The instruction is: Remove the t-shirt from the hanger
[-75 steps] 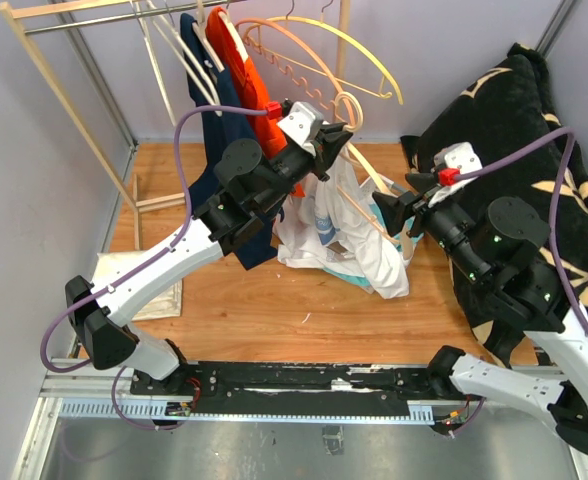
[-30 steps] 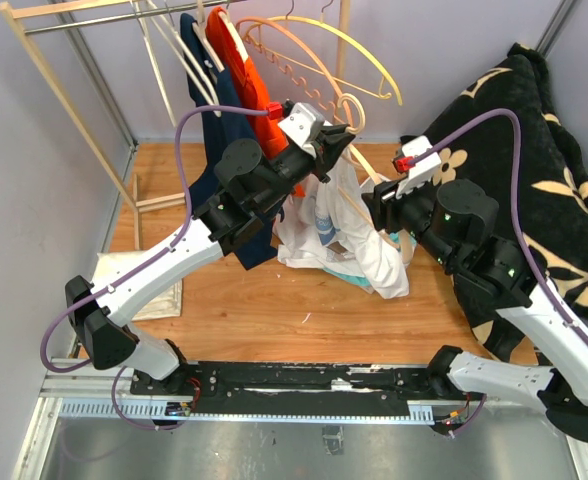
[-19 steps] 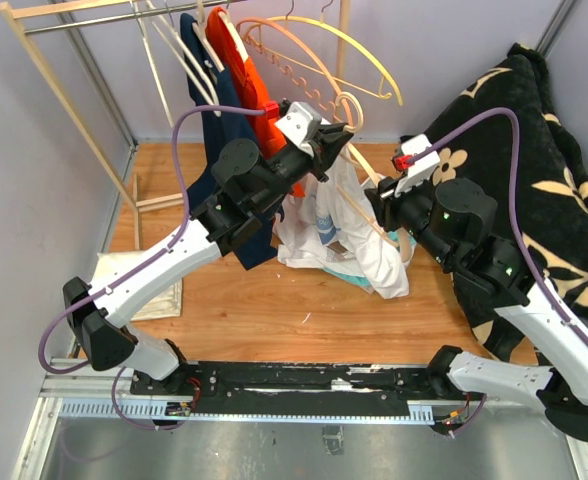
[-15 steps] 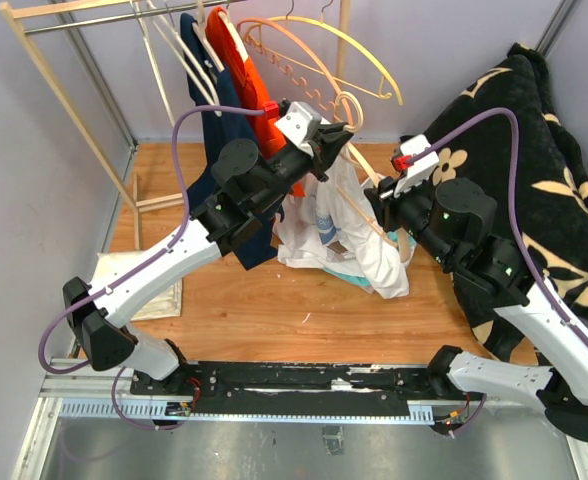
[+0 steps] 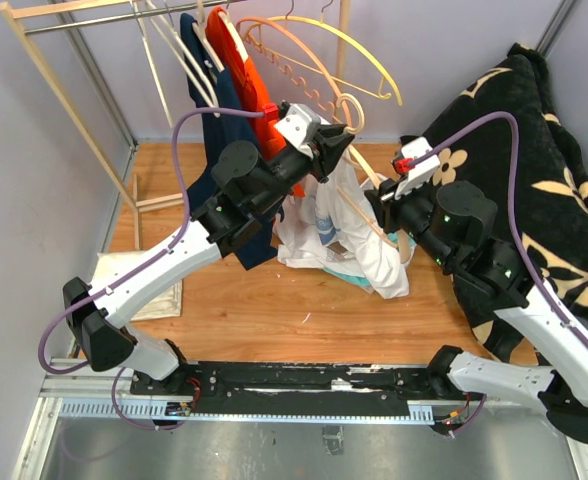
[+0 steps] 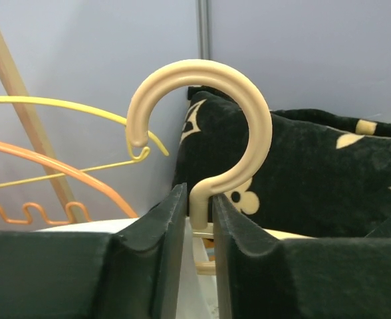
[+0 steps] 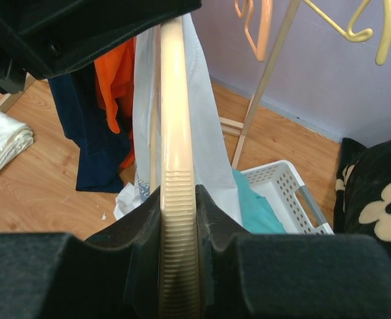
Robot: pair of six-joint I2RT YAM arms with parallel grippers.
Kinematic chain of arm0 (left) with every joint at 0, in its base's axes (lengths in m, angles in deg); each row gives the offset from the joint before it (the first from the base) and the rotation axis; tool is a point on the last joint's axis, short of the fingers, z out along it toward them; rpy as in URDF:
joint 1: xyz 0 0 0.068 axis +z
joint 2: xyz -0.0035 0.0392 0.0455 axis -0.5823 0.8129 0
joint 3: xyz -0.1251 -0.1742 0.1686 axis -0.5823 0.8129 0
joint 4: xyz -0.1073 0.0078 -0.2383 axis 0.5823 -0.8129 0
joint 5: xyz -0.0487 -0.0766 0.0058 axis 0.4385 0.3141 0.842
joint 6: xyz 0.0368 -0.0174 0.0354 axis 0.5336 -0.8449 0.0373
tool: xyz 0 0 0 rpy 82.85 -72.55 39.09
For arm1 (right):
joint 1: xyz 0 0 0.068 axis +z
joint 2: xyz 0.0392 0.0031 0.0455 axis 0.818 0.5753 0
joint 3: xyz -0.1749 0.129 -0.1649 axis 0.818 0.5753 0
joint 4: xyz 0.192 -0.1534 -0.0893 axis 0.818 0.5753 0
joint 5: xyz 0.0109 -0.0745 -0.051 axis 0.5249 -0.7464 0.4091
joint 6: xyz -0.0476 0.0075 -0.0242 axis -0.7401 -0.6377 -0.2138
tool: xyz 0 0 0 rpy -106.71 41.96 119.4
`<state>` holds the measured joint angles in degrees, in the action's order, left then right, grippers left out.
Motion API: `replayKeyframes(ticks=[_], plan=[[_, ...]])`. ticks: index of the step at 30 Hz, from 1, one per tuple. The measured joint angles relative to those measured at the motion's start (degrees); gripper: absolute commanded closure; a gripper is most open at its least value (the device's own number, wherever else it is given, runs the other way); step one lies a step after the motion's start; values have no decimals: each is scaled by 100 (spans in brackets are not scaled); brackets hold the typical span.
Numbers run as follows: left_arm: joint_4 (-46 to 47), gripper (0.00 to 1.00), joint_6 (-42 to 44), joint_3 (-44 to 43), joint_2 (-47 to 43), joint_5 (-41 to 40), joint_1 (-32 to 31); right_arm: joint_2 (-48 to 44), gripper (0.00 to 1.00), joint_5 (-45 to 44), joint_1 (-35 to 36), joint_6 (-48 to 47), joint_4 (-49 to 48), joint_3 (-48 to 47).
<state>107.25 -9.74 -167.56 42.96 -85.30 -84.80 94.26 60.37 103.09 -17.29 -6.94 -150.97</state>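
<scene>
Cloth is hiding most of the hanger (image 5: pixel 349 108) in the overhead view, leaving only its hook, one arm and the thin lower bar showing. The left gripper (image 6: pixel 199 196) is bracketing the hanger's neck. A sliver of light is showing on one side, so whether its fingers (image 6: pixel 175 219) are pressing cannot be told. The right gripper (image 7: pixel 177 199) is clenching the hanger's arm, its black pads tight against both sides, and its own body is cutting off the lower end.

The t-shirt (image 5: pixel 369 250) is hanging from the hanger between the two grippers, white and crumpled, with its lower folds sagging over a teal cloth (image 7: pixel 252 199) in a basket (image 7: pixel 275 183).

The hanger is looking like smooth cream plastic, round in its hook and ribbed where the right gripper is holding it. The basket is showing white slotted walls, and a black blanket (image 5: pixel 534 150) with cream flowers is lying at the right.
</scene>
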Motion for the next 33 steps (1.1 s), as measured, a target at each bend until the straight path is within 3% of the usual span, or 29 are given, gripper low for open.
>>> replayKeyframes(ticks=[3,7,21,31,33], plan=[[26,53,-15,-7,0,2,0,-44,99,-24,-22,-11,-13,59],[44,45,-37,-9,-13,28,0,-109,99,-120,-35,-24,-15,162],[166,41,-83,761,-841,7,-2,-549,99,-407,-37,-254,-210,365],[125,41,-297,831,-157,48,0,-721,99,-404,-37,-334,-236,365],[92,47,-319,828,-42,48,0,-743,99,-402,-37,-341,-236,365]])
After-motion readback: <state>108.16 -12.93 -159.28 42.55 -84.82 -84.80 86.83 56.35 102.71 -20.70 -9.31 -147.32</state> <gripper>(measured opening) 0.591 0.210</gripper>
